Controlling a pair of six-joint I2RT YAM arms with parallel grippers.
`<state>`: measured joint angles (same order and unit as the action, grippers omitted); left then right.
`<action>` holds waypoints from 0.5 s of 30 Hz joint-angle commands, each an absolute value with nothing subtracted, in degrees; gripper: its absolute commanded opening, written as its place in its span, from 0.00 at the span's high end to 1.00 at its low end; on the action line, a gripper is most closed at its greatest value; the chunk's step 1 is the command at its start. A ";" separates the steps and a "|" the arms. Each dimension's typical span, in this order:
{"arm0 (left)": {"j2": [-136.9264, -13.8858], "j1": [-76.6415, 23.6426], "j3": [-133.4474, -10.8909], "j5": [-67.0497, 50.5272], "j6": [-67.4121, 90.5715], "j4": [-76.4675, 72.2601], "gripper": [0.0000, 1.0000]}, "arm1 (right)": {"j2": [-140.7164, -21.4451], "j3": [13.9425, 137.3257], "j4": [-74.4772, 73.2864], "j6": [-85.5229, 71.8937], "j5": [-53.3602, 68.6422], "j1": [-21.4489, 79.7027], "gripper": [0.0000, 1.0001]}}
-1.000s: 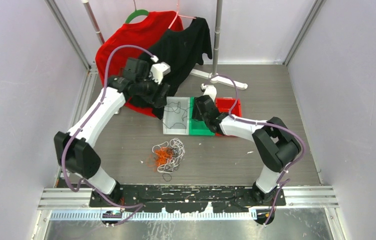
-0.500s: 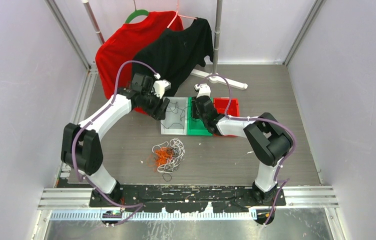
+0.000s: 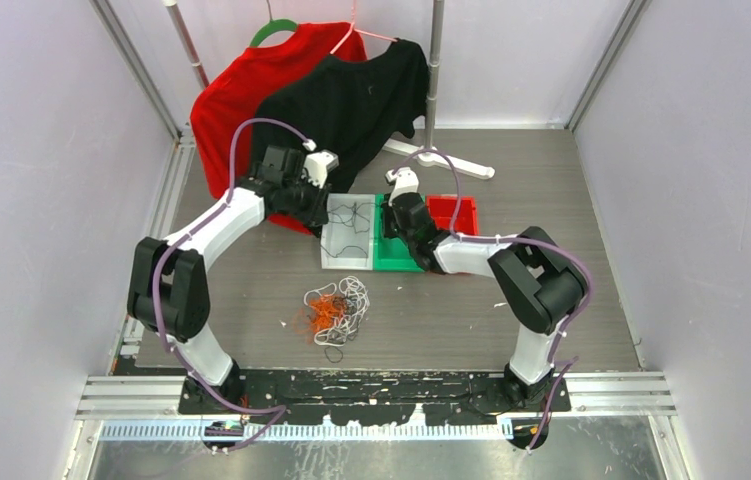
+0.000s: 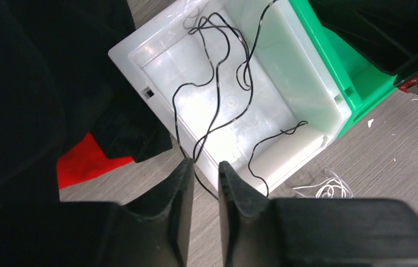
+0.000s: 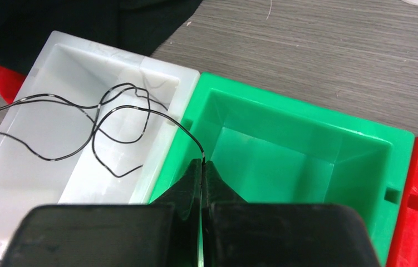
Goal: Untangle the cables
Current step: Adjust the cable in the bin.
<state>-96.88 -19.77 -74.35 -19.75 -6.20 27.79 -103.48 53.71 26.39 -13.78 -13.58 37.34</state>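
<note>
- Where the right gripper (image 5: 201, 164) is seen from its own wrist, its jaws are pressed together on a black cable (image 5: 186, 132). The pinch lies above the wall shared by the white bin (image 5: 156, 146) and the green bin (image 5: 306, 119).
- From that pinch the black cable is carried to the robot's left and is laid in loose loops over the floor of the white bin.
- At the opposite side of the white bin the left gripper (image 4: 205, 169) is shown with its jaws narrow and a slim gap between them. A black strand, apparently of the same cable, is passed over the bin's rim and through that gap. Whether the strand is pinched there cannot be told.
- The long axis of the black cable is thus laid across the white bin from one gripper to the other. Each arm is nearest to its own end of it.
- A handover of the cable from the right gripper to the left is judged to be what the coming move calls for. A snag of a loop on the bin's rim is the risk to be watched.
- The other cables (image 3: 339, 305), in orange, white and black, are heaped on the tabletop (image 3: 451, 310), nearer the arm bases and well apart from both grippers. Most of the task is therefore judged not yet done.
</note>
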 commanded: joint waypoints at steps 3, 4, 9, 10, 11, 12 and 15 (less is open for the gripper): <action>-98.06 -19.70 -74.83 -24.64 -2.78 21.97 0.86 | -94.05 53.76 24.37 -13.45 -10.67 37.60 0.99; -98.29 -19.70 -74.87 -24.88 -2.48 21.79 0.88 | -93.24 54.05 23.28 -13.51 -10.19 37.67 0.99; -99.50 -20.22 -74.72 -25.40 -1.47 20.74 0.94 | -90.04 54.42 19.37 -14.85 -8.41 38.46 0.99; -99.68 -20.53 -74.64 -25.33 -1.29 20.48 0.95 | -89.62 54.59 18.78 -15.69 -7.90 38.53 0.99; -99.79 -20.76 -74.53 -25.13 -1.21 20.21 0.95 | -89.26 54.66 18.46 -16.57 -7.30 38.64 0.99; -99.92 -20.94 -74.44 -24.87 -1.01 19.93 0.96 | -89.02 54.83 18.38 -18.39 -6.57 38.69 0.99; -100.22 -21.12 -74.33 -23.55 -0.36 19.16 0.98 | -89.33 56.07 18.52 -22.81 -4.70 39.38 0.99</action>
<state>-100.40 -20.56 -74.26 -23.59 -1.78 23.29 -91.00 52.90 18.74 -16.75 -8.08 38.48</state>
